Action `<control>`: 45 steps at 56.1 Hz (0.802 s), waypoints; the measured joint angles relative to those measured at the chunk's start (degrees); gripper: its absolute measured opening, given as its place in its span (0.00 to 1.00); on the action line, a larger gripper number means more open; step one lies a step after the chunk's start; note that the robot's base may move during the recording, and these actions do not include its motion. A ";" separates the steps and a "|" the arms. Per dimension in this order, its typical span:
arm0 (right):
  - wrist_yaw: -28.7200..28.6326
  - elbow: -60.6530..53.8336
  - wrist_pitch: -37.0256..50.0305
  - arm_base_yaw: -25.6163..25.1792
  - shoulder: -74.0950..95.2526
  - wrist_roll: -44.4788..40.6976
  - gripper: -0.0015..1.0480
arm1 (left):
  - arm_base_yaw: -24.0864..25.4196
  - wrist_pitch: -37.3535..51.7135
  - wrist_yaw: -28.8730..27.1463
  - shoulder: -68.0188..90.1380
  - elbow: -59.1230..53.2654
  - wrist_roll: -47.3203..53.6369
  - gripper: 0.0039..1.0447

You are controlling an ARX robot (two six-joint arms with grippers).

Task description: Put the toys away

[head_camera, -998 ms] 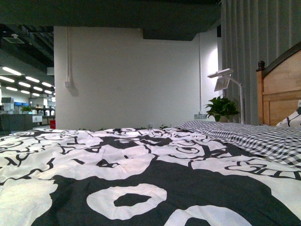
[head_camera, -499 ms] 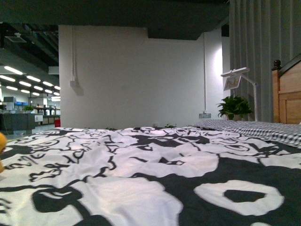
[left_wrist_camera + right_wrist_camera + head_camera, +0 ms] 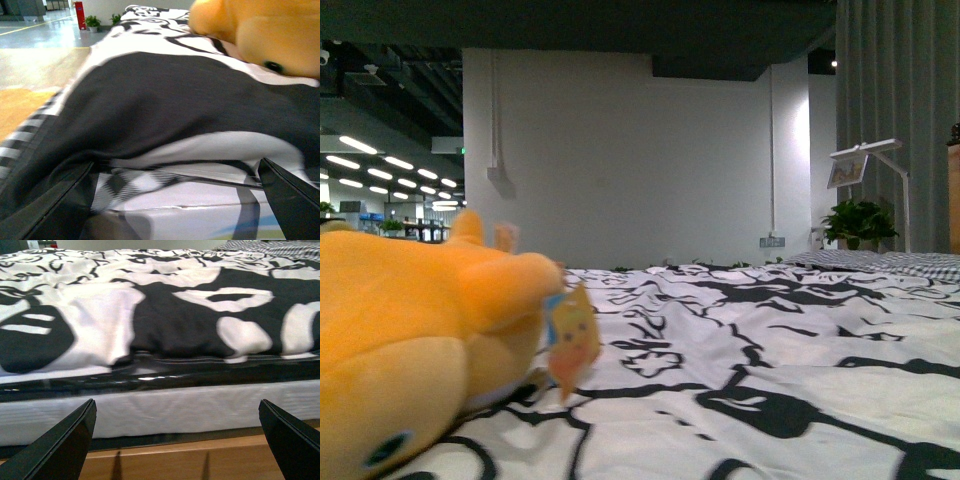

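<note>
An orange-yellow plush toy [image 3: 415, 340] lies on the black-and-white patterned bed cover [image 3: 770, 350] at the left of the front view, a small card tag [image 3: 572, 340] hanging from it. The left wrist view shows the same toy [image 3: 260, 30] further along the cover, beyond my left gripper [image 3: 177, 200], which is open and low at the bed's edge with nothing between its fingers. My right gripper [image 3: 177, 440] is open too, facing the side of the mattress [image 3: 165, 410] and the wooden bed frame [image 3: 165, 460], holding nothing. Neither arm appears in the front view.
A white wall [image 3: 630, 160] stands behind the bed. A desk lamp [image 3: 865, 165] and a potted plant [image 3: 860, 222] are at the far right beside grey curtains [image 3: 900, 110]. Open floor [image 3: 35, 55] with a red object [image 3: 80, 15] lies beside the bed.
The front view has swung left across the bed: the headboard and checked bedding slid mostly out on the right, and the plush toy has come into view at the left.
</note>
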 joint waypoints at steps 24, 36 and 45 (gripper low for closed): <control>-0.28 0.00 -0.02 -0.04 -0.02 0.00 0.94 | 0.00 0.09 -0.87 0.04 0.00 0.00 0.94; -0.26 0.00 -0.02 -0.04 -0.02 -0.02 0.94 | 0.00 0.09 -0.85 0.04 0.00 0.00 0.94; -0.22 0.00 -0.02 -0.04 -0.02 0.00 0.94 | 0.00 0.09 -0.81 0.04 0.00 0.00 0.94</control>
